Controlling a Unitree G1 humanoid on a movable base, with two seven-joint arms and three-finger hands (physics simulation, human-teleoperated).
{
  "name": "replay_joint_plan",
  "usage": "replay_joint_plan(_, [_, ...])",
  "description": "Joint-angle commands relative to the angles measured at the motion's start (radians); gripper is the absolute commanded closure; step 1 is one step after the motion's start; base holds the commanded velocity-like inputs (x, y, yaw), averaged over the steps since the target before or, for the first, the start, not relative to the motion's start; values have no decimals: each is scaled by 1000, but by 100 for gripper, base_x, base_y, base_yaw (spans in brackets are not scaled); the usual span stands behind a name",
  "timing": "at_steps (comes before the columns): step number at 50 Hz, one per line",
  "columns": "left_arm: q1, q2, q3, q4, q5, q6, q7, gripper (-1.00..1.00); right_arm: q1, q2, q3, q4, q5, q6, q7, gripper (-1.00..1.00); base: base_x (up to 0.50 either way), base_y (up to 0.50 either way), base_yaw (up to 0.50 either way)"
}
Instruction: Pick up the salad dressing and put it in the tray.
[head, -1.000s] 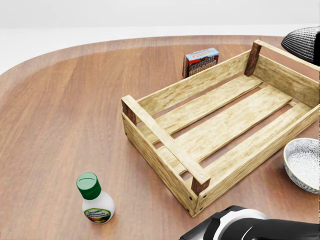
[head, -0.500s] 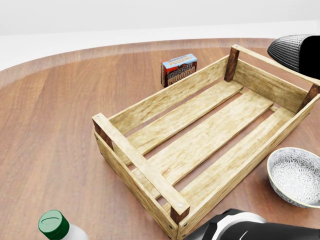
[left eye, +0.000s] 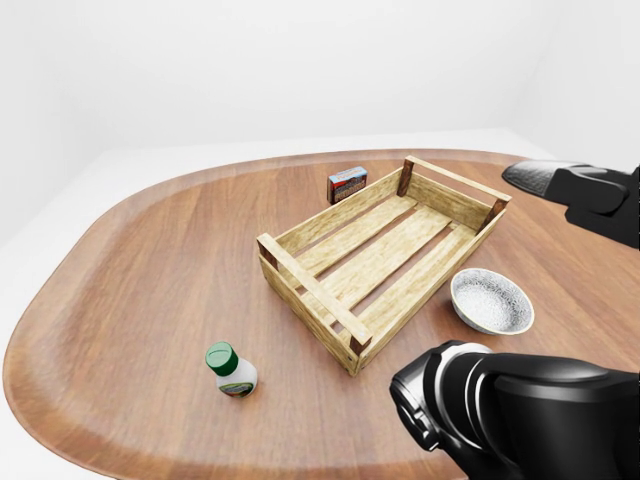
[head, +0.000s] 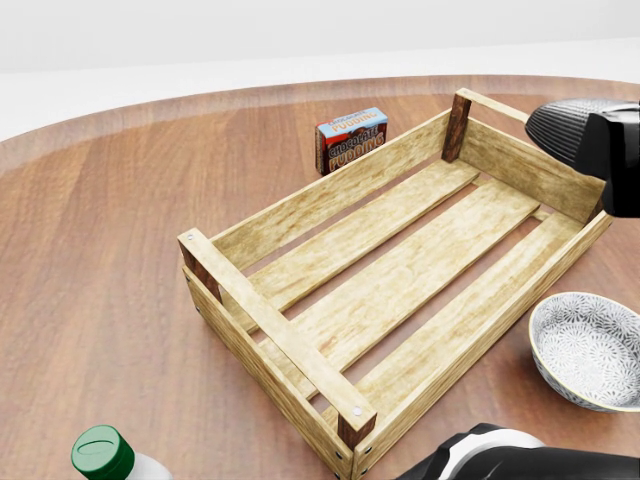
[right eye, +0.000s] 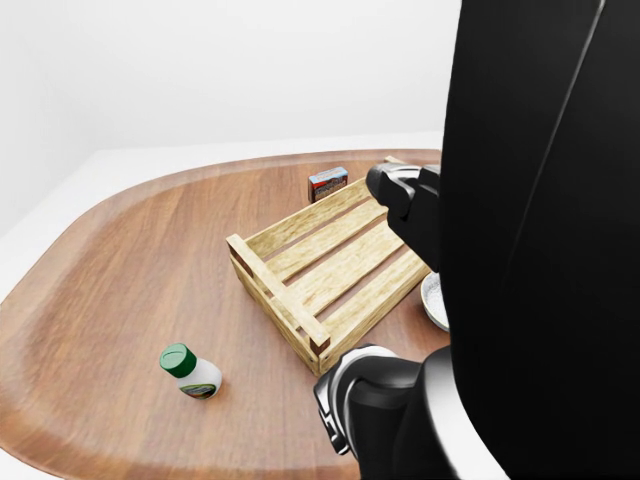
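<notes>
The salad dressing (left eye: 231, 369) is a small white bottle with a green cap, standing upright on the wooden table at the lower left of the left-eye view, apart from everything. In the head view only its cap (head: 103, 454) and the top of its white body show at the bottom left. The tray (head: 279, 336) is an empty slatted wooden crate, set diagonally at the middle. My right hand (head: 582, 126), dark and textured, hangs over the crate's far right end; its fingers do not show clearly. A black arm joint with a white ring (left eye: 445, 385) fills the bottom right. My left hand is out of view.
A chocolate pudding box (head: 352, 140) stands just beyond the crate's long far wall. A grey patterned bowl (head: 588, 350) sits to the right of the crate. The rounded table edge (left eye: 60, 400) curves well away to the left of the bottle.
The camera has moved: crate, box and bowl shifted left and the bottle slid to the bottom left corner. My right hand has come further in from the right.
</notes>
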Motion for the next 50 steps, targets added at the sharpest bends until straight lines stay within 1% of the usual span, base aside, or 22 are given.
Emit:
replay_joint_plan(1, [1, -3, -1, -1, 4, 0, -3, -100, 20, -35, 10, 0, 0, 0, 0, -100, 0, 0, 0])
replay_joint_plan(6, [1, -5, -3, 0, 7, 0, -4, -100, 24, -50, 14, 0, 2, 0, 0, -100, 0, 0, 0])
replay_joint_plan(10, [0, -7, -5, 1, 11, 0, -7, -100, 68, -63, 25, 0, 27, 0, 0, -100, 2, 25, 0])
replay_joint_plan(11, [0, -7, -7, 1, 14, 0, -8, -100, 34, -33, 17, 0, 31, 0, 0, -100, 5, 50, 0])
replay_joint_plan(12, [-1, -7, -7, 1, 13, 0, -8, -100, 25, -27, 7, 0, 24, 0, 0, -100, 5, 50, 0])
replay_joint_plan(16, [-2, -7, -6, 3, 14, 0, -9, -100, 2, -46, -6, 0, 2, 0, 0, -100, 1, 12, 0])
replay_joint_plan(20, [-2, -7, -5, 2, 14, 0, -10, -100, 9, -69, 7, 0, 0, 0, 0, -100, 0, 0, 0])
replay_joint_plan(29, [-2, -5, -2, 2, 10, 0, -8, -100, 16, -75, 10, 0, 0, 0, 0, -100, 0, 0, 0])
replay_joint_plan(32, [-1, -4, -3, 2, 10, 0, -8, -100, 11, -67, -8, 0, 0, 0, 0, -100, 0, 0, 0])
replay_joint_plan(43, [0, -9, -6, 2, 17, 0, -14, -100, 29, -47, 3, 0, 10, 0, 0, -100, 0, 0, 0])
replay_joint_plan(47, [1, -12, -6, 2, 21, 0, -17, -100, 33, -58, 0, 0, 6, 0, 0, -100, 0, 0, 0])
replay_joint_plan(49, [1, -12, -5, 1, 22, 0, -18, -100, 52, -66, 10, 0, 16, 0, 0, -100, 5, 50, 0])
replay_joint_plan(50, [0, -12, -4, 0, 21, 0, -18, -100, 41, -61, 1, 0, 20, 0, 0, -100, 5, 50, 0])
